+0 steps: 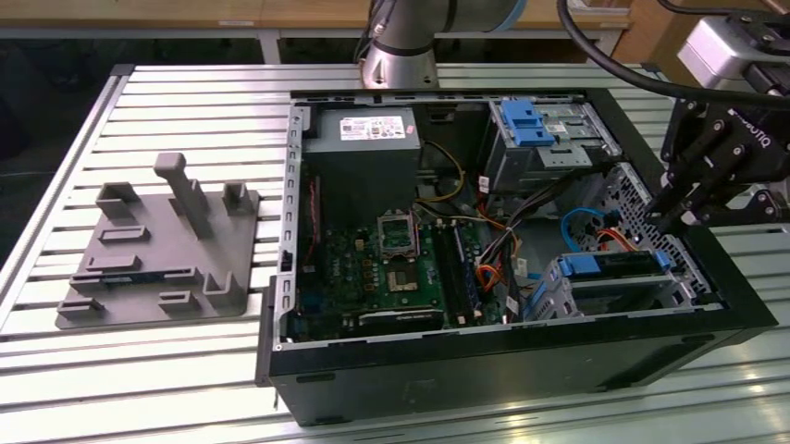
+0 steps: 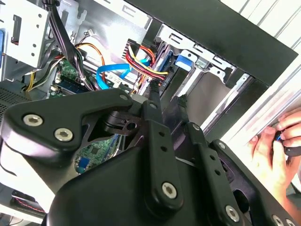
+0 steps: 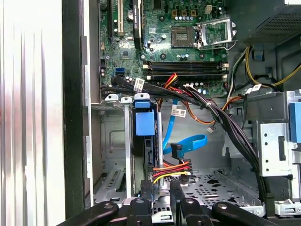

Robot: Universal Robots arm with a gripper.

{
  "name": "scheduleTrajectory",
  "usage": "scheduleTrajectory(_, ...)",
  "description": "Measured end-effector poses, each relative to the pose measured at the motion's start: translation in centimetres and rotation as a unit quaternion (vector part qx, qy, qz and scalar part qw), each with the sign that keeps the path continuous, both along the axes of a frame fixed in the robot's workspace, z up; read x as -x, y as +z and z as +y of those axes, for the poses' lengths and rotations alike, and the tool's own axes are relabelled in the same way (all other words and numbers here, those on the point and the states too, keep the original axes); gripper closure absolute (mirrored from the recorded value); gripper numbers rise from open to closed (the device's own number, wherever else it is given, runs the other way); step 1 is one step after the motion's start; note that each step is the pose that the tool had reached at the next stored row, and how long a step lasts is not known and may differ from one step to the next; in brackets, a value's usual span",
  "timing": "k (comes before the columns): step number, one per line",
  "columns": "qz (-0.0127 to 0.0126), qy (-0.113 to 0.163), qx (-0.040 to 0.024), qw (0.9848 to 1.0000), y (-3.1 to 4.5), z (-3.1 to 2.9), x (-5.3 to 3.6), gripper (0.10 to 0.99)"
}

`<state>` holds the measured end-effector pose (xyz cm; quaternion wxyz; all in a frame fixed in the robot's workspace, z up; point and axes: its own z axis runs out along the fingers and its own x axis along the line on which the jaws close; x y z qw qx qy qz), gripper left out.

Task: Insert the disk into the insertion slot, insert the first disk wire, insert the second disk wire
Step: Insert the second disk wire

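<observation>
The disk point(image 1: 611, 266) sits in the insertion slot point(image 1: 558, 289), a silver cage at the near right corner of the open computer case; its blue carrier handle point(image 3: 144, 123) faces up. My gripper point(image 1: 668, 222) hangs just above and behind the cage. In the first wrist view the gripper point(image 3: 161, 184) has its fingers a narrow gap apart, with perforated metal showing between them. A red, yellow and black wire bundle point(image 3: 169, 170) with a black plug lies right at the fingertips. A blue flat cable point(image 3: 188, 143) loops loose beside the disk, its plug hanging free.
A thick black wire bundle point(image 3: 225, 122) crosses the case above the cage. The motherboard point(image 1: 383, 268) and power supply point(image 1: 364, 139) fill the case's left side. A grey bay with a blue latch point(image 1: 524, 120) stands behind. A grey fixture point(image 1: 161, 250) lies on the table. A person's hand point(image 2: 273, 146) rests outside the case.
</observation>
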<state>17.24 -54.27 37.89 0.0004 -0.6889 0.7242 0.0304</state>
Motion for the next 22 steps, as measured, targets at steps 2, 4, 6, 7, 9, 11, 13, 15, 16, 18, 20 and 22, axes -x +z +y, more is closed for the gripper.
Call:
scheduleTrajectory(2,0.0,0.0,0.0015,1.0,0.0,0.13,0.0,0.788)
scheduleTrajectory(4,0.0001,0.0,0.007,1.0,-0.01,0.78,-0.01,0.788)
scheduleTrajectory(6,0.0001,0.0,0.0192,0.9998,0.0,1.37,0.0,0.788)
scheduleTrajectory(7,0.0,0.0,0.0268,0.9996,0.0,1.63,0.01,0.788)
scheduleTrajectory(9,0.0,0.0,0.0399,0.9992,0.0,1.86,0.16,0.788)
scheduleTrajectory(11,0.0,0.0,0.0498,0.9988,0.0,2.06,0.39,0.788)
scheduleTrajectory(13,0.0,0.0,0.0574,0.9983,-0.02,2.43,0.63,0.788)
scheduleTrajectory(15,0.0,0.0,0.0628,0.998,-0.01,2.86,0.92,0.788)
scheduleTrajectory(16,0.0,0.0,0.0644,0.9979,-0.02,3.12,1.09,0.788)
scheduleTrajectory(18,-0.0001,0.0,0.0669,0.9978,-0.04,3.78,1.32,0.788)
scheduleTrajectory(20,-0.0001,0.0,0.0707,0.9975,-0.06,4.53,1.42,0.788)
scheduleTrajectory(22,-0.0003,0.003,0.0742,0.9972,-0.08,4.92,1.47,0.788)
